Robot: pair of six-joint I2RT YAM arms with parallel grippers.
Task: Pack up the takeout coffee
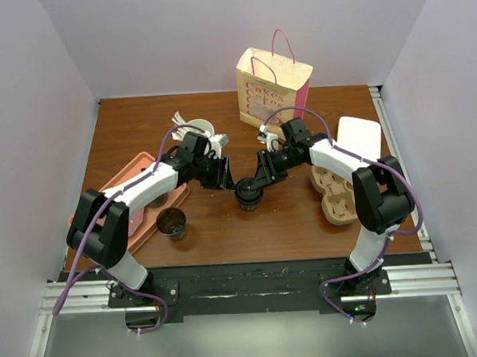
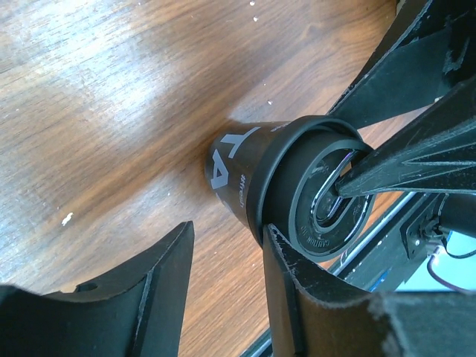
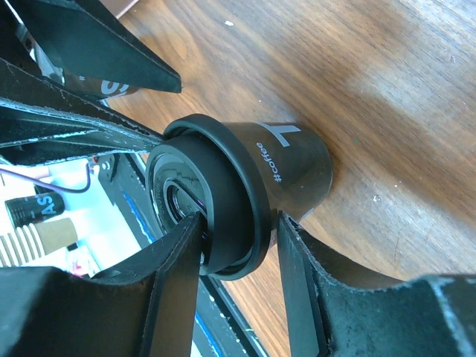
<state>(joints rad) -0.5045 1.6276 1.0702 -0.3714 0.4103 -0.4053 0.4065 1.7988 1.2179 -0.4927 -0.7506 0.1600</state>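
Top external view shows the takeout coffee [image 1: 249,196] upright on the table [image 1: 226,239], between the 2 grippers and right at their fingertips. On that cup's left, the left gripper [image 1: 226,182] is open: bare tabletop shows between its fingers, and only 1 fingertip [image 2: 294,297] touches the rim of the lid [image 3: 230,193], so it holds nothing. If that finger pushes sideways, the cup could tip or skid toward the other hand. Opposite it, the right gripper [image 1: 259,177] is part open across the rim, with 1 finger on top of the lid and the other against the cup wall just under it. I judge this would be a thin hold: a lift could pop the lid off, or let the cup swing and spill. Both sets of fingers crowd the same lid and could knock each other. The cup carrier [image 1: 335,193] lies beyond the right gripper's outer side, so carrying the cup there would test that hold
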